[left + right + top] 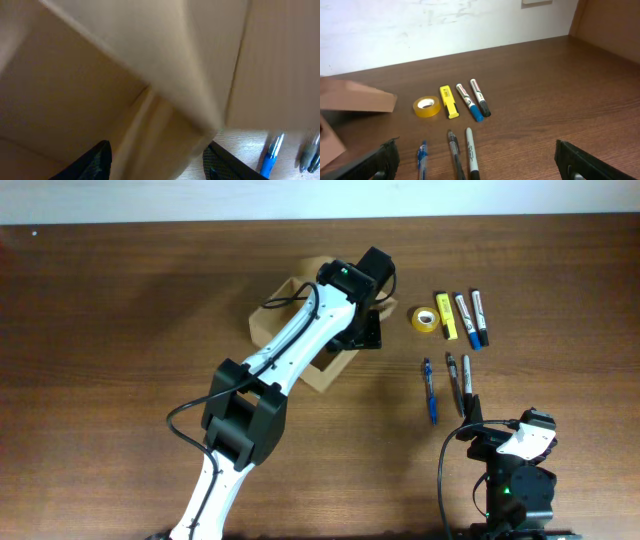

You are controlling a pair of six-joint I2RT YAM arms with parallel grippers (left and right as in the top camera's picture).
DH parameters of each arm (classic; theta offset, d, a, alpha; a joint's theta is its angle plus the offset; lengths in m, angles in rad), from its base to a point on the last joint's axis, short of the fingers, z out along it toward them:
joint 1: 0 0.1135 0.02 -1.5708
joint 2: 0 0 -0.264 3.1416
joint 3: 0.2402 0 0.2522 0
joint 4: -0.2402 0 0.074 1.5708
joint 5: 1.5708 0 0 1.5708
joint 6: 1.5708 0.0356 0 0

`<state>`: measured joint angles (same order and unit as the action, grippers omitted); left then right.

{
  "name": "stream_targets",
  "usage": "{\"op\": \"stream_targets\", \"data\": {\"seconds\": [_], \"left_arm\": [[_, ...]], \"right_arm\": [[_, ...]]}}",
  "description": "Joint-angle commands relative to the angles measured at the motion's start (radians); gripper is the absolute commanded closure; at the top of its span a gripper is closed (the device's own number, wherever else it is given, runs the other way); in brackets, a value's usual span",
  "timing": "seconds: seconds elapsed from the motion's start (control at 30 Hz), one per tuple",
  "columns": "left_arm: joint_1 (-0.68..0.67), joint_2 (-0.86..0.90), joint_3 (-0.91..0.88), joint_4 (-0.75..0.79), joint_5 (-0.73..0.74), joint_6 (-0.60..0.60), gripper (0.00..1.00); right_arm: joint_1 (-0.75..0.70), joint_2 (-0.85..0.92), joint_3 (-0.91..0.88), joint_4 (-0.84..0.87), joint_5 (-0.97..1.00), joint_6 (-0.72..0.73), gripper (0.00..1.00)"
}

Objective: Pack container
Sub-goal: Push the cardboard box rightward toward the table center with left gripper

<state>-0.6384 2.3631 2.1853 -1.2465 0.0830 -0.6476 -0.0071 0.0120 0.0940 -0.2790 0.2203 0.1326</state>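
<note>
The left fingers (97, 161) straddle a cardboard wall of the container (272, 322); whether they pinch it, I cannot tell. The right fingers (384, 160) are spread wide, well apart from the container. The container rests on the worktop (120, 330). To the container's right lie a tape roll (424, 320) and pens (430, 390).

Much of the container (268, 323) out of sight beneath the left arm (300, 330) (blurred up close)
</note>
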Motion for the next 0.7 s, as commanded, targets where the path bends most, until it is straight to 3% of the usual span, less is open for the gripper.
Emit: {"op": "stream_targets", "data": {"seconds": [0.0, 0.13, 0.67], "left_arm": [[-0.002, 0.013, 0.028, -0.015, 0.012, 0.012, 0.4], [0.003, 0.011, 0.092, -0.054, 0.008, 0.017, 0.36], [0.104, 0.011, 0.54, -0.243, -0.098, 0.106, 0.35]], "right_arm": [[-0.006, -0.01, -0.006, -0.001, 0.012, 0.008, 0.01], [-0.006, -0.01, -0.006, -0.001, 0.012, 0.008, 0.01], [-0.006, -0.01, -0.006, -0.001, 0.012, 0.007, 0.01]]}}
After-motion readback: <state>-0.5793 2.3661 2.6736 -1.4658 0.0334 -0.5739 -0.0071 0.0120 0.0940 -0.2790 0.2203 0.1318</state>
